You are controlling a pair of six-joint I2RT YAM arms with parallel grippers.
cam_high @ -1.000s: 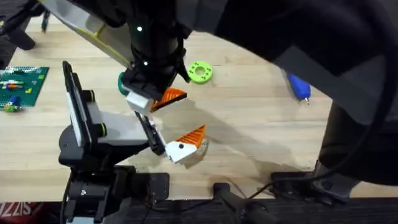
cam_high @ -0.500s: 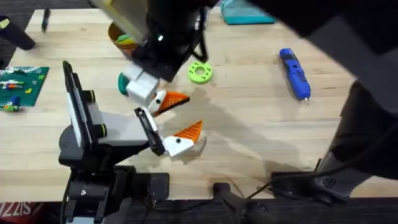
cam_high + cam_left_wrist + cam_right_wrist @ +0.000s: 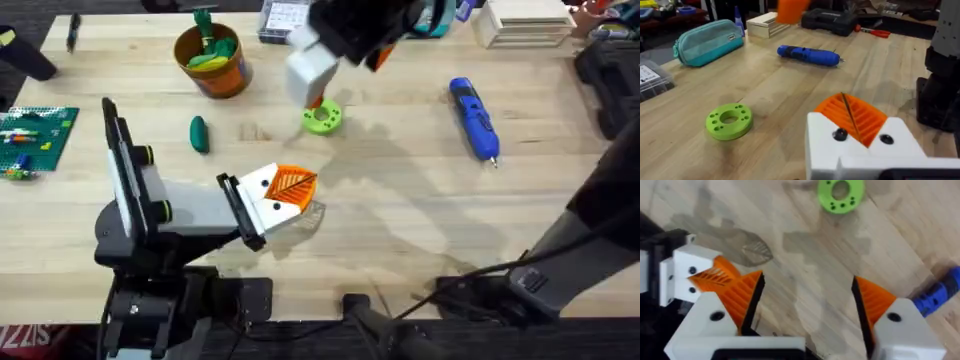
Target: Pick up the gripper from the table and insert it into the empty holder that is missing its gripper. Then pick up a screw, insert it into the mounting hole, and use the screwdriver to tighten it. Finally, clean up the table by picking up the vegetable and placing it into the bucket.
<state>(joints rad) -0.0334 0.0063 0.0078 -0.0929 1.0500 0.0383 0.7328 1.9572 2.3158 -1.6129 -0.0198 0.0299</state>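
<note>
Two orange pads pressed together on the left gripper [image 3: 290, 188], low near the table's front edge. Right gripper [image 3: 805, 300] hangs spread wide above the green disc [image 3: 321, 117]. Screwdriver [image 3: 473, 118] lies out right, vegetable [image 3: 199, 134] just below the bucket [image 3: 209, 60].

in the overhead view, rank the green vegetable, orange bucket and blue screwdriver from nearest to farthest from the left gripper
1. The vegetable, just beyond the left gripper, toward the left side.
2. The bucket, farther back on the left.
3. The screwdriver, across the table on the right.
</note>
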